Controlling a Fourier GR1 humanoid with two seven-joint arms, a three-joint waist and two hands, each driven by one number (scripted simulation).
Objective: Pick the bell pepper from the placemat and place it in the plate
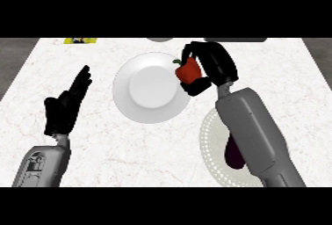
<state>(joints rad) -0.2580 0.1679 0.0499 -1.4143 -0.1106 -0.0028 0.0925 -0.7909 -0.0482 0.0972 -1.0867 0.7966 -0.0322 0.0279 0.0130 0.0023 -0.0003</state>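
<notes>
Pepper held over the plate's right rim.
My right hand (209, 66) was clamped on the bell pepper (188, 71); releasing there, it could roll off the plate (139, 103).

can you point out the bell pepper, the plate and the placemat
bell pepper (187, 73): head view, on its red body, held in the right hand.
plate (139, 105): head view, on its bare left rim.
placemat (213, 151): head view, on its white left edge.

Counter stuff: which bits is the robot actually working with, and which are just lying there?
In use:
- bell pepper, held in right hand
- plate
- placemat

Lying about:
- dark purple vegetable on the placemat
- yellow item at far edge
- left hand, open, resting
</notes>
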